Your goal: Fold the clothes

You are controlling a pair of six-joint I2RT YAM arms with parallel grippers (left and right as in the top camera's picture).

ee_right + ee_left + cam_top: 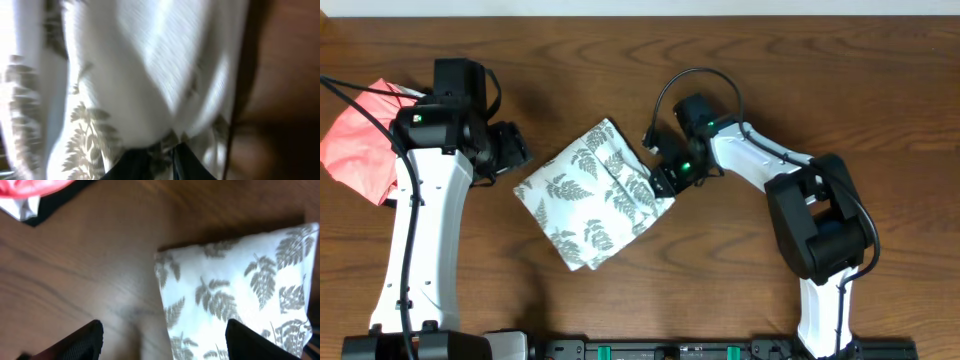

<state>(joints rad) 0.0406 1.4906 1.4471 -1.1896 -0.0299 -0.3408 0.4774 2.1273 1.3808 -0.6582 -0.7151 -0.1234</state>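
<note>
— Where's the dress [595, 195]?
— Folded on the table [650, 300]. Your left claw [162, 345] gapes wide by its corner; right claw [172, 162] narrow at its edge, grip unclear. Pull away snagged, the fold opens.

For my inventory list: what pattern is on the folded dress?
The dress is white with grey-green fern leaves; the left wrist view shows it best.

One fern-print dress [592, 195], one coral-pink garment [360, 150].
</note>
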